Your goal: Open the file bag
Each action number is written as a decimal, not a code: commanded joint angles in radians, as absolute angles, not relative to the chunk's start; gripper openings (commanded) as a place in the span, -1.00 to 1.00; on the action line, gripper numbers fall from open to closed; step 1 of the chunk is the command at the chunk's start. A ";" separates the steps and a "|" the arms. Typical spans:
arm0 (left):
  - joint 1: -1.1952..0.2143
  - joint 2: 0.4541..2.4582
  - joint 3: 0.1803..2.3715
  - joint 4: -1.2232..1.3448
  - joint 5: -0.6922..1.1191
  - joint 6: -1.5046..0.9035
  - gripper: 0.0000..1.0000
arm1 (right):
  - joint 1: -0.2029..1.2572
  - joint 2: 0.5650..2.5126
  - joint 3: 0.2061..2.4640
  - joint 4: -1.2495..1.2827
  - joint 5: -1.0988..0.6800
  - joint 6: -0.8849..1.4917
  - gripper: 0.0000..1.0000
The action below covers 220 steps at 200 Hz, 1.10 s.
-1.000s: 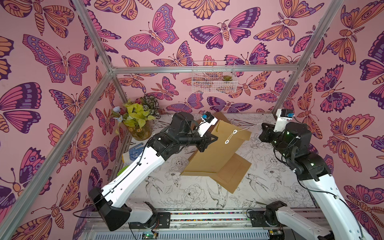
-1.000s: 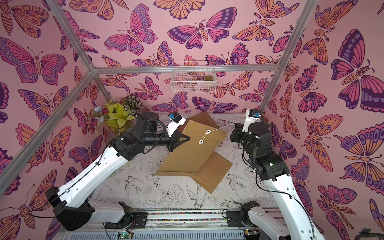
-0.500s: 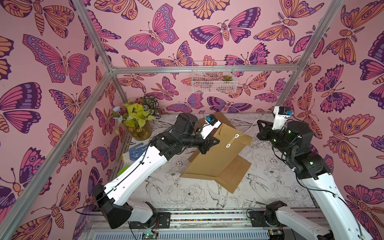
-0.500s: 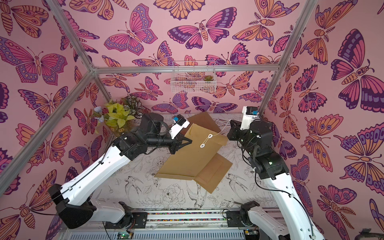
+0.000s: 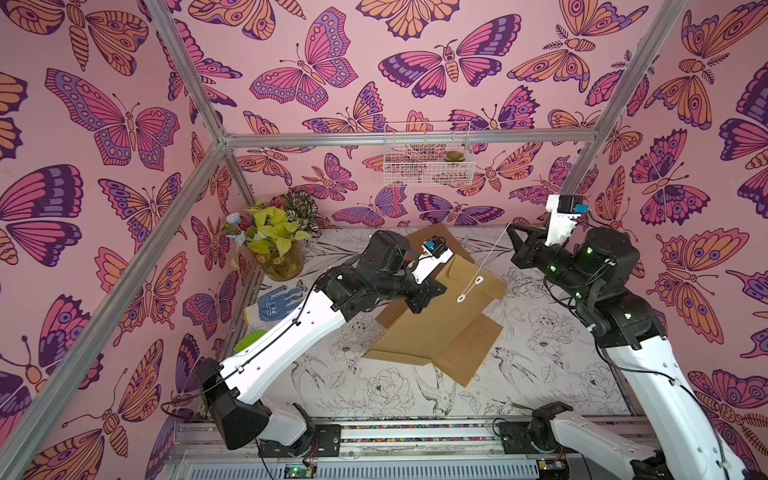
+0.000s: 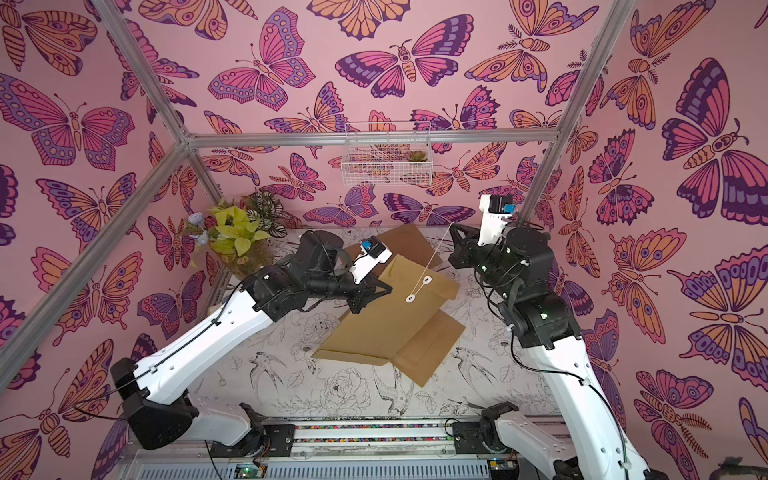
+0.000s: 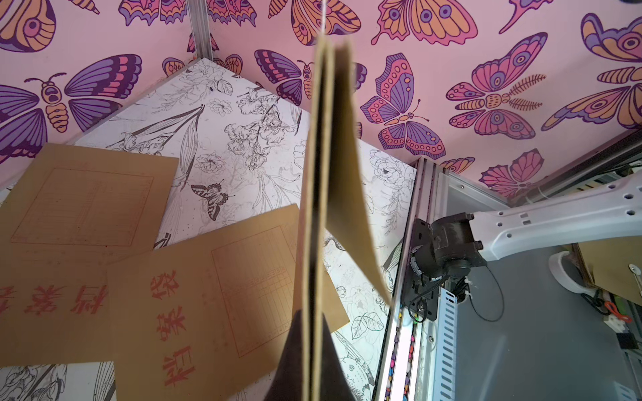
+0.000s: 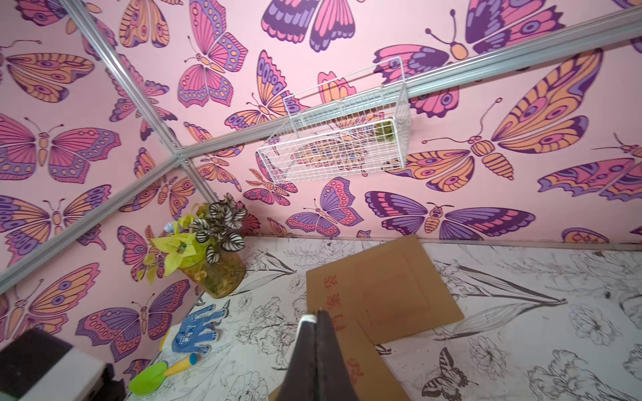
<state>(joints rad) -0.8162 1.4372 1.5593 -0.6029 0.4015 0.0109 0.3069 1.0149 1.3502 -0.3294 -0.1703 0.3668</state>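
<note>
With left claw (image 5: 430, 297) clamped on bag (image 5: 436, 332) and right claw (image 5: 510, 229) pinched on string (image 5: 490, 257), unwind off buttons (image 5: 478, 280) gently, taut.

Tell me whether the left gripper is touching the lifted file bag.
Touching. The left wrist view shows the file bag with its edge pinched between the dark fingers of the left gripper, with no gap on either side.

Brown file bag (image 5: 436, 332) with white string (image 5: 492, 251). Pink walls (image 5: 374, 108) with purple-and-orange butterflies. White surface (image 5: 374, 395) with black flower and bird drawings. Blue-dotted glove (image 5: 274, 305). Yellow-green plant (image 5: 272, 232).
</note>
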 commanded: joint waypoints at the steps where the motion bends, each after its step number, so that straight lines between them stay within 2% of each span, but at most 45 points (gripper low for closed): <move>1: -0.821 1.441 1.578 -0.601 0.371 0.018 -1.00 | 0.300 1.030 1.385 -0.275 -0.286 0.381 -1.00; 42: -0.821 1.436 1.591 -0.601 0.335 0.006 -1.00 | 0.301 1.061 1.397 -0.234 -0.448 0.424 -1.00; 88: -0.821 1.388 1.633 -0.564 0.169 -0.009 -1.00 | 0.300 1.121 1.476 -0.201 -0.520 0.471 -1.00; 134: -0.821 1.302 1.589 -0.382 0.077 -0.003 -1.00 | 0.308 1.258 1.644 -0.071 -0.639 0.642 -1.00; 165: -0.815 1.293 1.502 -0.262 -0.021 -0.030 -1.00 | 0.348 1.346 1.744 -0.112 -0.694 0.657 -1.00; 220: -0.788 1.301 1.360 -0.049 -0.015 -0.146 -1.00 | 0.402 1.377 1.713 -0.182 -0.724 0.630 -1.00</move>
